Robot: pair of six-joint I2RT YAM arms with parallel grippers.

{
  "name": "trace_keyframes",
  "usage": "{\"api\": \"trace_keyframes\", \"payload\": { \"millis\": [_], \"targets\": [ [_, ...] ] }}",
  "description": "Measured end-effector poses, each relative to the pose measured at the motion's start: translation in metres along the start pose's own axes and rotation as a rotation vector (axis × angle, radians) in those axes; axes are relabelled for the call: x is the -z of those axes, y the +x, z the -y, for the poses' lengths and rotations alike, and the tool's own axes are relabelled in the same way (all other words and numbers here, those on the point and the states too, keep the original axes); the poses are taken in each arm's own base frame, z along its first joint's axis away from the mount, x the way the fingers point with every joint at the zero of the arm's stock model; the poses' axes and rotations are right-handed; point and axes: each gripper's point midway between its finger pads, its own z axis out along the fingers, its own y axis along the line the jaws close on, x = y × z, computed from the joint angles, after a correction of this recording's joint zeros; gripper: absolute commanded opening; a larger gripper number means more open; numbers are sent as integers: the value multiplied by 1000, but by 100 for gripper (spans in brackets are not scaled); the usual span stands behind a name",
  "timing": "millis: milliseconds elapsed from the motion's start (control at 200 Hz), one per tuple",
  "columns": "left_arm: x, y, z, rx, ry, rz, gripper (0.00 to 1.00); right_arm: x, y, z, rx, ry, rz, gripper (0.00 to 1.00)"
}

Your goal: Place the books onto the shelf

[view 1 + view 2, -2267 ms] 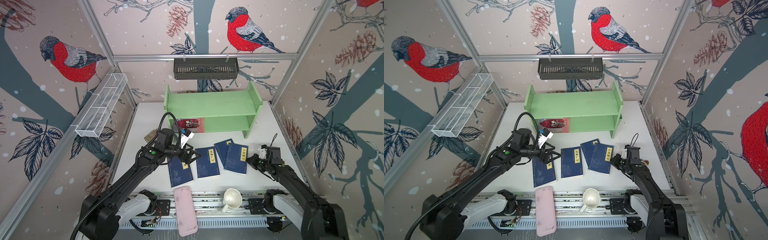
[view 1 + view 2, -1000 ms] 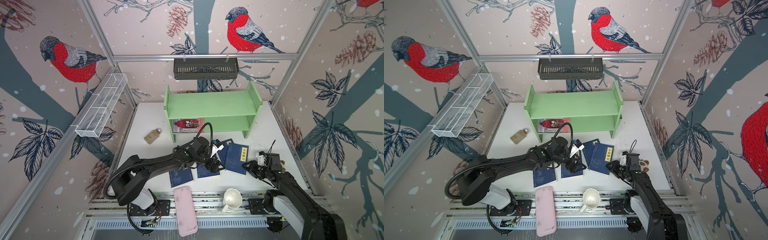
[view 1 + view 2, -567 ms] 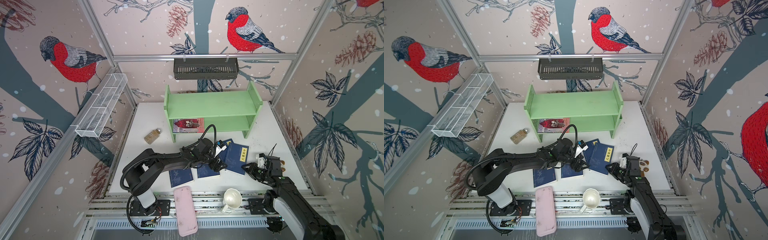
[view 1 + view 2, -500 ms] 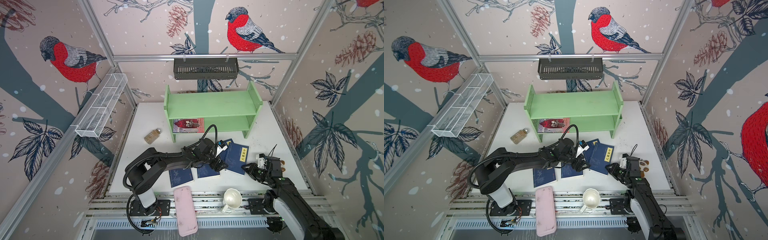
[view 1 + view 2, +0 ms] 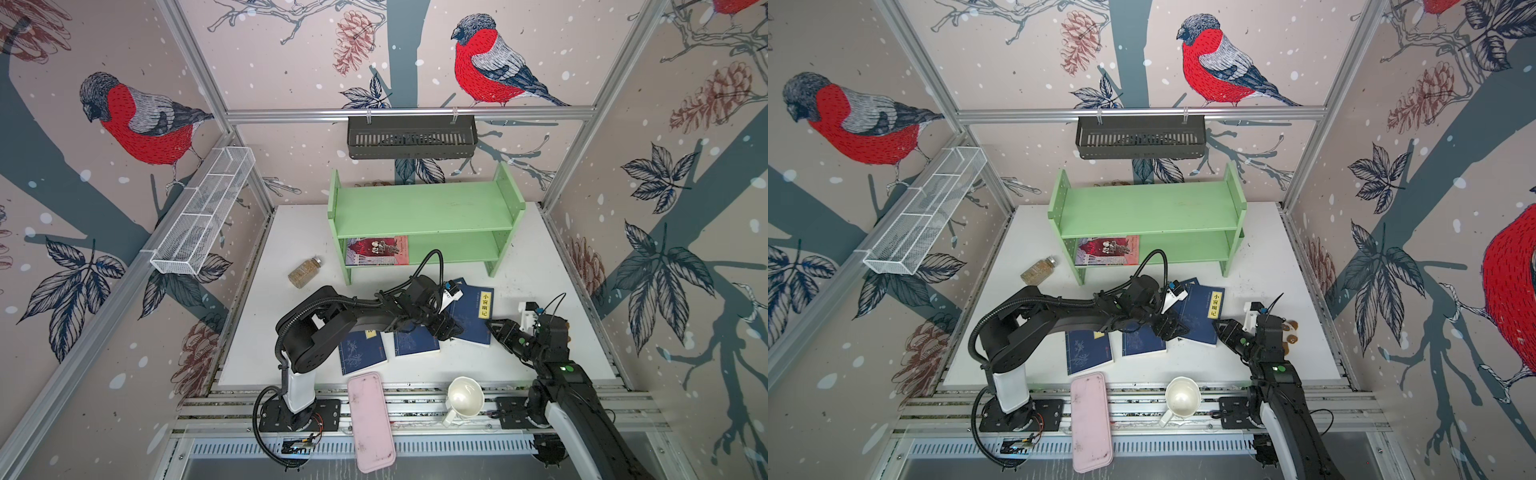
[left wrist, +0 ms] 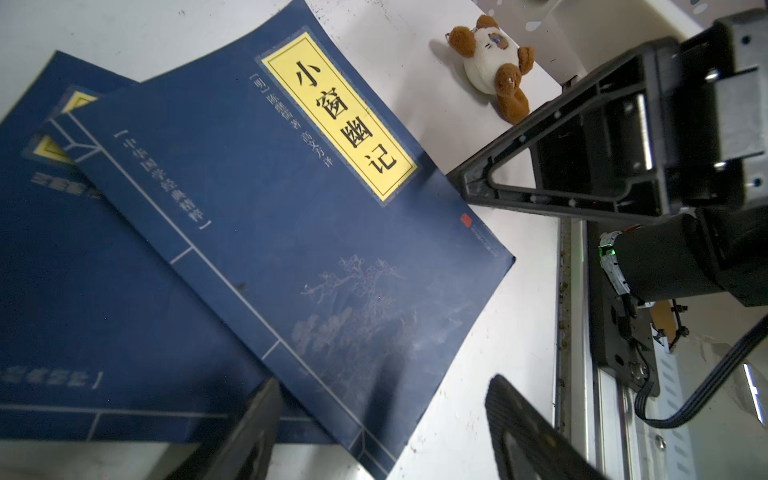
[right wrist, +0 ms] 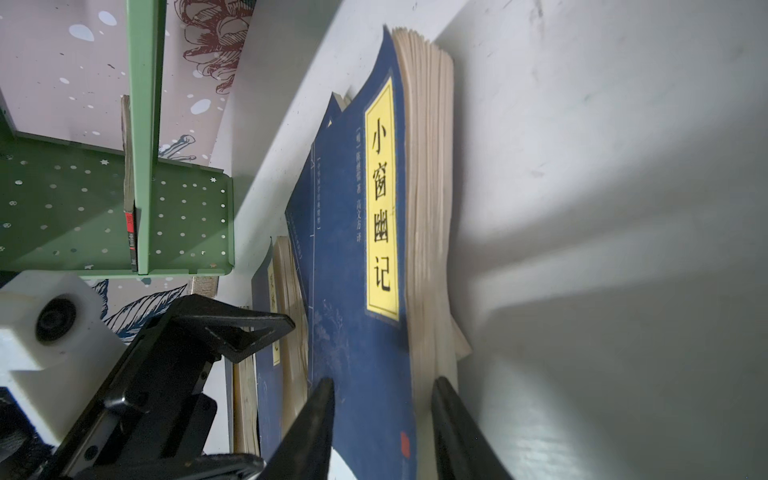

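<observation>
Left gripper [image 6: 382, 386] hangs with its jaws wide apart over a corner of the top navy book [image 5: 471, 322] and clamps nothing. Right gripper [image 7: 382, 382] straddles that book's page edge with its jaws partly apart; whether they press on it cannot be told. The top navy book lies on the bench [image 5: 540, 266], overlapping a second navy book [image 6: 83, 270], forward of the shelf [image 5: 424, 208].

The shelf's lower tier holds the red-and-grey book [image 5: 376, 251], flat at the left end. The interior of the black slotted basket [image 5: 411, 137] is too dark to read.

The left arm partly covers the third navy book [image 5: 361, 351] and the fourth navy book [image 5: 415, 345].
</observation>
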Motion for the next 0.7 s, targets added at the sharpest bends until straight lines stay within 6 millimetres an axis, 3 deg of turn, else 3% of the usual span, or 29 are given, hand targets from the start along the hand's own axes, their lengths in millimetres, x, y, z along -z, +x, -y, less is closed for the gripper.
{"api": "trace_keyframes", "payload": {
  "millis": [430, 700],
  "targets": [
    [-7, 11, -2, 17, 16, -30, 76, -3, 10, 16, -50, 87, -60, 43],
    [-12, -2, 3, 11, 49, -11, 75, -4, 24, 17, -46, 103, -132, 37]
  ]
}}
